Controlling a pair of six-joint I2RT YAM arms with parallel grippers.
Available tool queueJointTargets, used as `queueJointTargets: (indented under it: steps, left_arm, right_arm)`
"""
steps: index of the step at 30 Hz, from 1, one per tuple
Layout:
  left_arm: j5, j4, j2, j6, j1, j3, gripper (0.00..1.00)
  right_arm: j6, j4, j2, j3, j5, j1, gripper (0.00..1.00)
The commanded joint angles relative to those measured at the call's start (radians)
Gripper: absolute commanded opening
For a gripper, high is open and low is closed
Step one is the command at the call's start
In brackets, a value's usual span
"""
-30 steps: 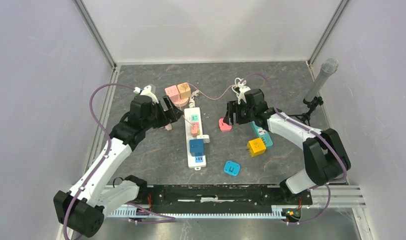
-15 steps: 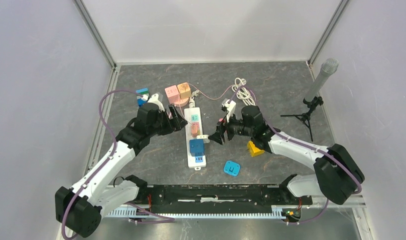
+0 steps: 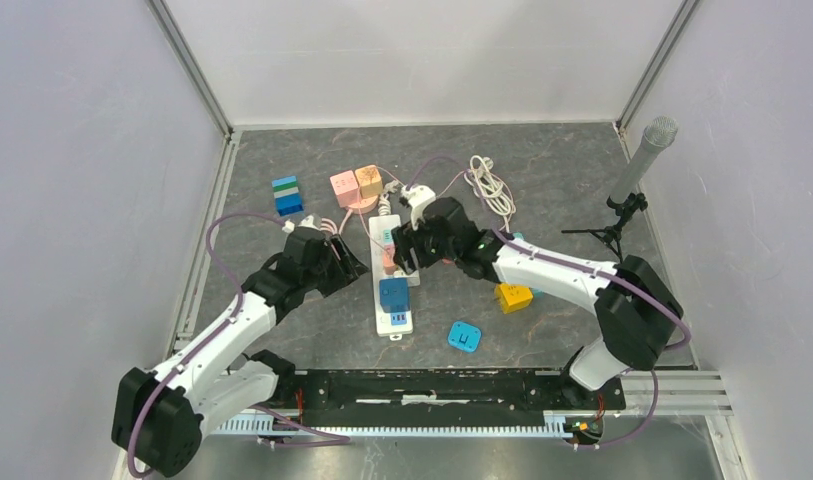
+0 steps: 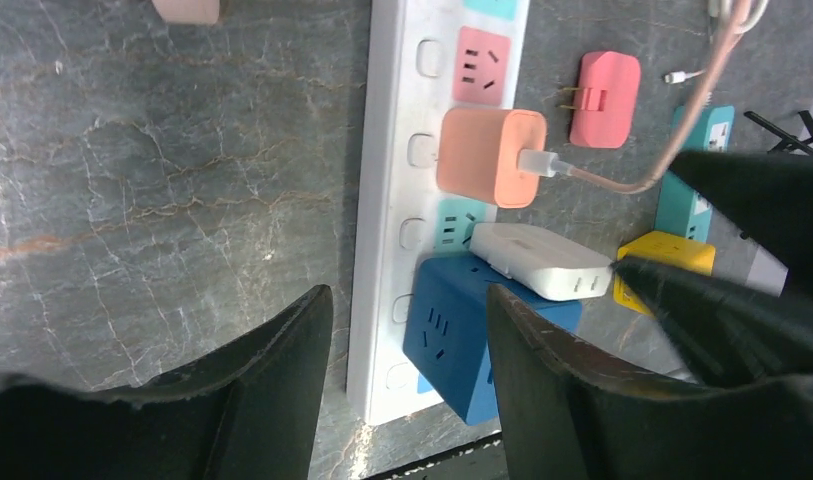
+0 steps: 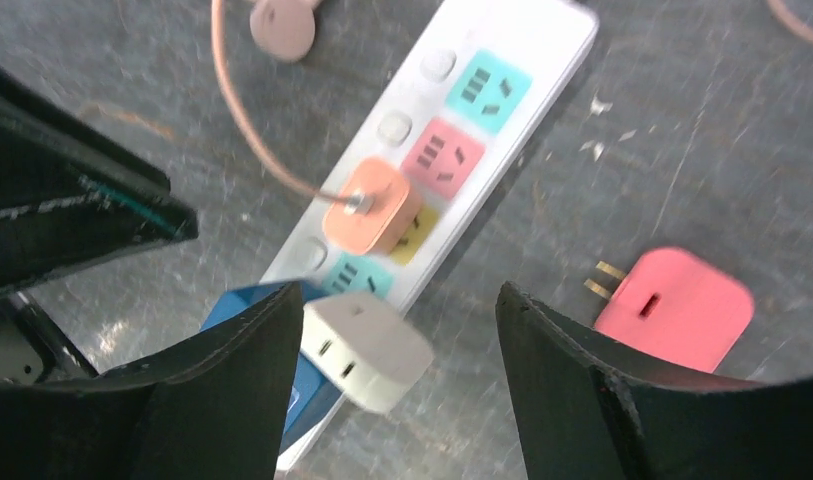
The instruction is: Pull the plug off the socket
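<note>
Your right gripper [image 5: 400,290] is spread wide, nothing pinched. The white plug [image 5: 367,350] sits low in the gap between its fingers, hugging the finger on the left of the wrist view, with clear space on the other side. It's seated in the power strip [image 5: 542,40], right up against a blue cube adapter [image 4: 472,340]. Just past the fingertips there's an orange charger [image 5: 367,210] plugged into the same strip, with a pink cable [image 5: 237,110] curling off it. Outside the other finger, a loose pink plug [image 5: 677,305] lies flat on the table [image 5: 682,130], prongs showing, apart from the strip.

Your left gripper [image 4: 407,292] is spread too, holding nothing. It's over the blue-cube end of the strip, so the strip's edge and the cube's corner show in the gap. The white plug is just beyond its right-hand finger. One of the right gripper's dark fingertips pokes in at the plug's far end, and I can't tell if it's touching. A yellow cube [image 4: 667,255] sits further out that way.
</note>
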Motion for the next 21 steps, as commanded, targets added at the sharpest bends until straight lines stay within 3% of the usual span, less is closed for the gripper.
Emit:
queueJointTargets:
  steps: [1,6,12,21]
  left_arm:
    - [0.028,0.049,0.043,-0.082,0.0,-0.007,0.64]
    - [0.074,0.076,0.107,-0.109,0.011,-0.021,0.62]
    - [0.087,0.108,0.13,-0.155,0.027,-0.057,0.58]
    - [0.151,0.186,0.178,-0.137,0.039,-0.07,0.56]
  right_arm:
    - [0.058,-0.127,0.012,0.05,0.219,0.106,0.77]
    - [0.047,-0.19,0.082,0.146,0.348,0.178,0.8]
    - [0.054,-0.257,0.204,0.292,0.443,0.208,0.67]
    - [0.082,-0.357,0.353,0.451,0.531,0.252,0.58]
